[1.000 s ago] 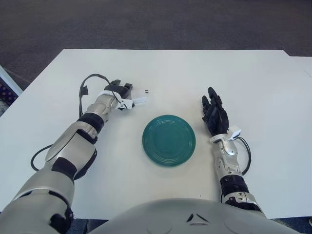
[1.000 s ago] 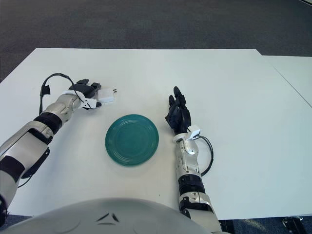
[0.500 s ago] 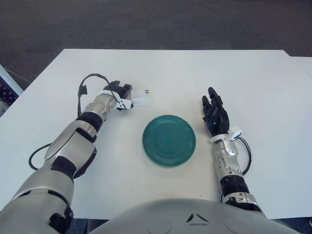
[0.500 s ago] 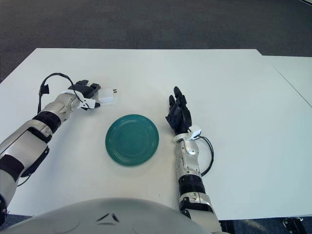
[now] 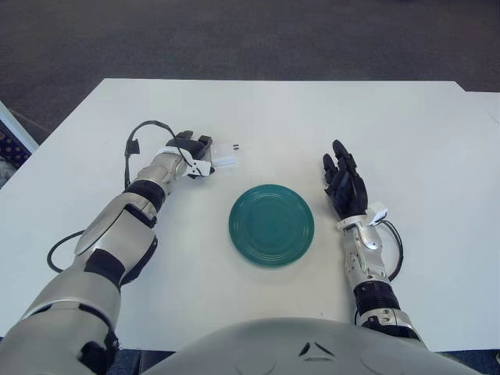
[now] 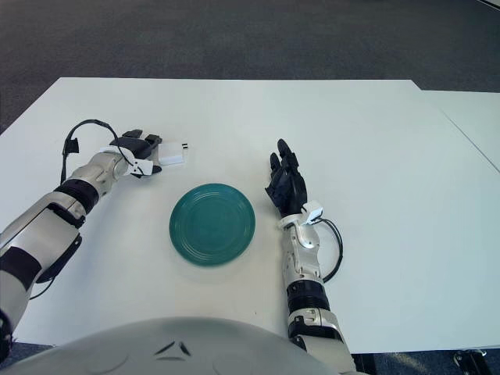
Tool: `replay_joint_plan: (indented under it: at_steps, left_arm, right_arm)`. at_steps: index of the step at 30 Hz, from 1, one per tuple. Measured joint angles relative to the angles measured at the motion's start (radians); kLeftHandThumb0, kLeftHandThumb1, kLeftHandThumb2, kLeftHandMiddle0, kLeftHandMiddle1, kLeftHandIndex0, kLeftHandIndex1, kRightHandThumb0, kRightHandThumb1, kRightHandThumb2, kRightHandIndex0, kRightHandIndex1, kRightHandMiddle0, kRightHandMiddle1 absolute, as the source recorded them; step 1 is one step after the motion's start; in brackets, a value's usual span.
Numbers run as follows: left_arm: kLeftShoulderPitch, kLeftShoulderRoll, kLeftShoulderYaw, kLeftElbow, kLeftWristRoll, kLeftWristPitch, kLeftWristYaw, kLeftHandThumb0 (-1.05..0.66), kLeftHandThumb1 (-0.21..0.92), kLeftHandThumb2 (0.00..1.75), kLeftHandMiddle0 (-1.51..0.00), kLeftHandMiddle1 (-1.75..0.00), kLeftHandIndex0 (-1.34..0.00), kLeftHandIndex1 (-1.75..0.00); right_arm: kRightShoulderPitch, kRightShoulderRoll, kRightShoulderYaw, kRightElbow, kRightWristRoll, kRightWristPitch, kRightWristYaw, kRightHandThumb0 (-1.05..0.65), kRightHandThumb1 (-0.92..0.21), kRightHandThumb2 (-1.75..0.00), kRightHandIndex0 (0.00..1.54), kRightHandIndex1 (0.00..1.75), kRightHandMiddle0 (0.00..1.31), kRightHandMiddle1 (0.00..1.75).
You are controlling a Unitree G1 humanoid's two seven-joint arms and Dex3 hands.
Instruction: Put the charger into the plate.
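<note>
The white charger [image 5: 223, 153], prongs pointing right, juts out from the fingers of my left hand [image 5: 195, 152], which is open around it at the left of the table. It shows up and to the left of the empty round green plate [image 5: 271, 224], a short gap away. My right hand [image 5: 344, 186] shows just right of the plate, fingers straight and spread, holding nothing.
The white table [image 5: 312, 117] carries only the plate and the charger. A black cable [image 5: 137, 141] loops off my left wrist. A second white table [image 6: 469, 117] adjoins at the right. Dark carpet lies beyond the far edge.
My left hand and the charger have hardly moved. The right hand and the plate have stayed put.
</note>
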Motion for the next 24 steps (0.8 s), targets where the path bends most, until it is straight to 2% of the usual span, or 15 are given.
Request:
replay_joint_plan:
  at_steps: [14,24]
  left_arm:
    - [0.001,0.0,0.004,0.001,-0.027,-0.025,0.005,-1.05,0.92,0.79,-0.06,0.0,-0.04,-0.57]
    - [0.0,0.001,0.011,0.001,-0.036,-0.035,-0.005,-1.05,0.92,0.8,-0.09,-0.02,-0.03,-0.58]
  right_arm:
    - [0.0,0.0,-0.003,0.002,0.002,0.0,0.024,-0.99,-0.92,-0.94,0.02,0.0,0.0,0.21]
    - [0.0,0.0,0.001,0.002,-0.006,0.0,-0.004,-0.97,-0.92,-0.95,0.01,0.0,0.0,0.19]
